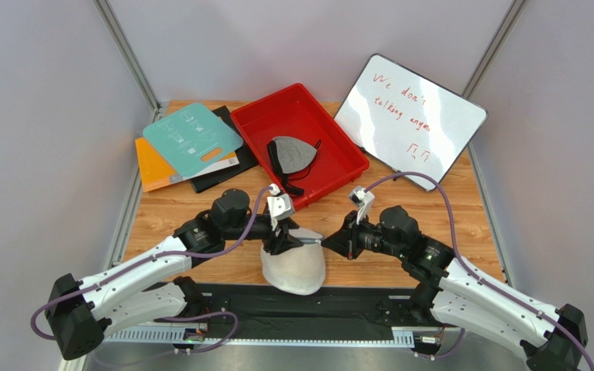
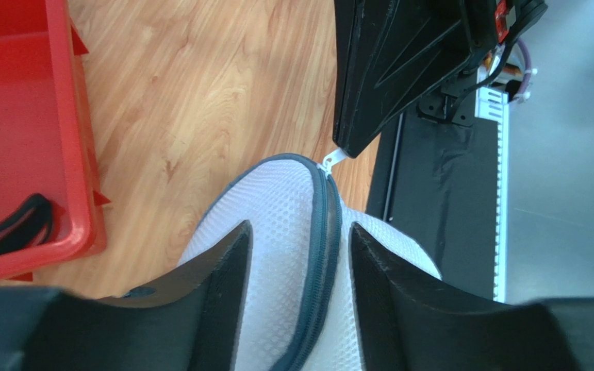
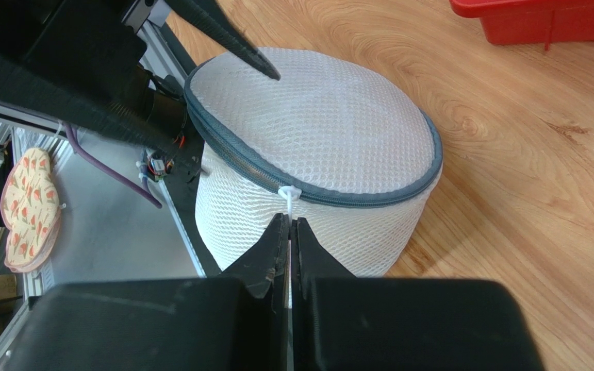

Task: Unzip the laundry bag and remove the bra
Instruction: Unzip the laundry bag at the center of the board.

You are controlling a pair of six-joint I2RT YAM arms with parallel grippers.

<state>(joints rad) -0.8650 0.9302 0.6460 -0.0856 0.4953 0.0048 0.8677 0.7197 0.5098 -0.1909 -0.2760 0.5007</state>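
Observation:
The laundry bag point(image 1: 294, 269), a round white mesh pouch with a grey zipper band, stands at the table's near edge between both arms. My left gripper point(image 2: 298, 228) is open over the top of the laundry bag point(image 2: 277, 232), one finger on either side of the zipper band point(image 2: 325, 232). My right gripper point(image 3: 290, 219) is shut on the small white zipper pull point(image 3: 288, 195) at the side of the laundry bag point(image 3: 315, 116). In the left wrist view the right gripper's tip point(image 2: 346, 147) meets that pull point(image 2: 333, 160). The zipper looks closed. The bra is visible.
A red tray point(image 1: 331, 127) behind the bag holds a grey bra with black straps point(image 1: 292, 154). A whiteboard point(image 1: 410, 116) leans at the back right. Teal point(image 1: 192, 137), orange and black folders lie at the back left. A black strip point(image 1: 277, 309) runs along the near edge.

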